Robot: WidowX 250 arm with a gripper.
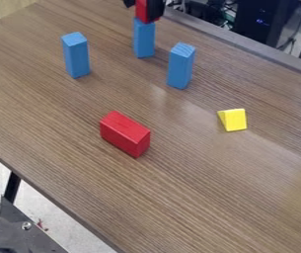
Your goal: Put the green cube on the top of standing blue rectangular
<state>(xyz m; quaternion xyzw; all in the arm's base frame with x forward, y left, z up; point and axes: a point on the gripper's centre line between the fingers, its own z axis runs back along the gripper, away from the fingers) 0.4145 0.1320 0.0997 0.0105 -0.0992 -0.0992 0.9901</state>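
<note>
At the table's (199, 183) far edge, a small red block (141, 13) sits atop a standing blue block (144, 38), right at the gripper (143, 8); how far open that is, or whether it grips the red block, I cannot tell. The piece looks like light, stiff painted wood, slightly slippery, best pinched squarely across opposite flat sides.

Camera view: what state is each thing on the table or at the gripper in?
Gripper: at the top edge, around the red piece.
Red piece: at the top of the middle blue block, partly cut off by the view's edge.
Middle blue block: standing upright.
Left blue block: standing upright.
Right blue block: standing upright.
Red block: lying on a long side.
Yellow block: resting on the table.
</note>
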